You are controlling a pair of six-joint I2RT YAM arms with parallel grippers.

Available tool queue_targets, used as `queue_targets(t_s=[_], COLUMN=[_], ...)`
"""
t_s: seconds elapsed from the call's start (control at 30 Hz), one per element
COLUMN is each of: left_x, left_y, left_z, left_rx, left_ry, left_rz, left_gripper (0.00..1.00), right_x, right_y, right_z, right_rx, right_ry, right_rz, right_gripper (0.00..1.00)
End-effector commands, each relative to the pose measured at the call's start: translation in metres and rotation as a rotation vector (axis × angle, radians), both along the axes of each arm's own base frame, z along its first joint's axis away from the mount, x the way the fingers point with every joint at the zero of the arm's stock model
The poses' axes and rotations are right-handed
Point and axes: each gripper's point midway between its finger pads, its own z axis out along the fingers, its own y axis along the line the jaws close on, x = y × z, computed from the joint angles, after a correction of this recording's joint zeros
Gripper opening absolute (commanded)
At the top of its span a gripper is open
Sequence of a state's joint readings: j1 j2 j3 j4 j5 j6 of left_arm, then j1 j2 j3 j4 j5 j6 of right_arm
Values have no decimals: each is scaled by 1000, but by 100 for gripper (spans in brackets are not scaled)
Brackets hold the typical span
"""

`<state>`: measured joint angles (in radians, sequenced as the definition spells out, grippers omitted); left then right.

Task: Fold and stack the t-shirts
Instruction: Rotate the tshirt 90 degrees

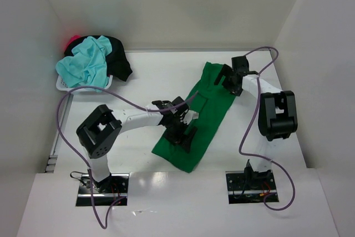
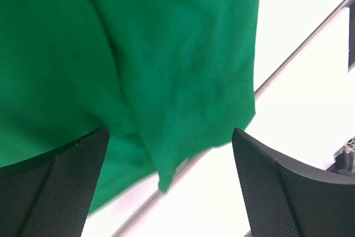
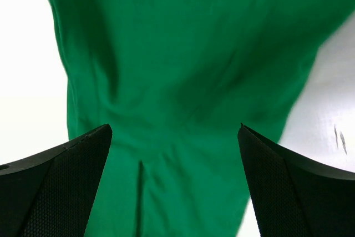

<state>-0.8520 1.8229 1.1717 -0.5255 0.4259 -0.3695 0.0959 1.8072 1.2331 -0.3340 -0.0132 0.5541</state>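
Green shirt (image 1: 219,112) laid out on the counter (image 1: 144,76), wrinkled, a long slanting band.
Left end effector (image 1: 180,129) low over the near half of the green shirt, fingers spread wide, gripping nothing. Right end effector (image 1: 224,79) at the far end of the green shirt, spread just as wide, only cloth showing between its fingers; cannot tell whether either is touching the fabric. Well left of the green shirt, by the back wall, a white basket (image 1: 64,85) heaped with a turquoise shirt (image 1: 86,65), a black shirt (image 1: 119,62) and a scrap of pink cloth (image 1: 72,41).
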Motion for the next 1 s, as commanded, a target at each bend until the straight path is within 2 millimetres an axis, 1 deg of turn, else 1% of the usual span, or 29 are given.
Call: queue_targets(t_s=[0.0,0.03,0.07,0.1,0.13,0.17,0.23,0.27,0.3,0.33,0.37,0.4,0.43,0.47,0.5,0.53,0.57,0.6,0.63,0.67,0.7,0.73,0.77,0.8,0.83,0.87,0.9,0.93,0.97], left_x=[9,18,23,32,36,48,65,71,75,82,80,85,87,92,95,96,98,95,101,102,102,104,103,103,105,107,103,104,104], left_y=[-2,-5,-6,-1,1,7,18,26,28,37,40,44,49,52,57,58,64,67,74,78,78,86,88,89,92,97,97,100,105], left_z=[47,59,65,70,73,81,83,83,82,80,81,86,82,91,87,92,96,94,97,101,105,104,107,111,114,117,117,120,121], left_rx=[-26,-43,-52,-34,-30,-41,5,22,36,69,67,66,91,73,88,83,77,82,80,73,57,64,50,35,30,19,13,3,2], left_ry=[-39,-68,-92,-125,-149,-180,-259,-271,-288,-304,-306,-326,-342,-366,-368,-384,-390,-394,-399,-405,-402,-405,-402,-398,-404,-416,-408,-414,-417], left_rz=[73,87,92,133,143,189,260,295,306,348,349,367,379,399,411,419,436,424,450,461,464,476,480,483,494,511,506,508,519], left_gripper=[99,99,99,99,99,99,99,99,99,99,99,99,99,99,99,99,99,99,99,99,99,99,99,99,99,99,99,99,99], right_x=[27,30,35,36,36,41,39,44,39,41,45,42,45,49,48,49,53,55,55,61,65,68,74,74,75,82,81,86,92], right_y=[1,1,0,0,2,0,2,3,6,4,10,13,13,17,21,18,25,23,29,36,37,44,52,52,60,69,81,88,106], right_z=[15,14,11,8,5,0,-11,-12,-28,-31,-32,-43,-46,-46,-49,-59,-55,-56,-63,-57,-58,-58,-60,-64,-65,-67,-69,-67,-57], right_rx=[-38,-38,-51,-52,-63,-79,-93,-93,-106,-115,-115,-134,-135,-144,-164,-186,-198,-211,-230,-230,-230,-229,-230,-234,-235,-226,-217,-215,-200], right_ry=[-55,-53,-53,-42,-32,-26,11,8,49,58,54,81,84,83,95,116,112,113,129,120,121,114,113,131,132,125,132,118,89], right_rz=[15,15,16,16,17,19,23,22,29,24,34,47,47,52,56,60,69,60,84,94,94,104,116,118,133,148,173,181,210], right_gripper=[100,100,100,100,100,100,100,100,100,100,100,100,100,100,100,100,100,100,100,100,100,100,100,100,100,100,100,100,100])
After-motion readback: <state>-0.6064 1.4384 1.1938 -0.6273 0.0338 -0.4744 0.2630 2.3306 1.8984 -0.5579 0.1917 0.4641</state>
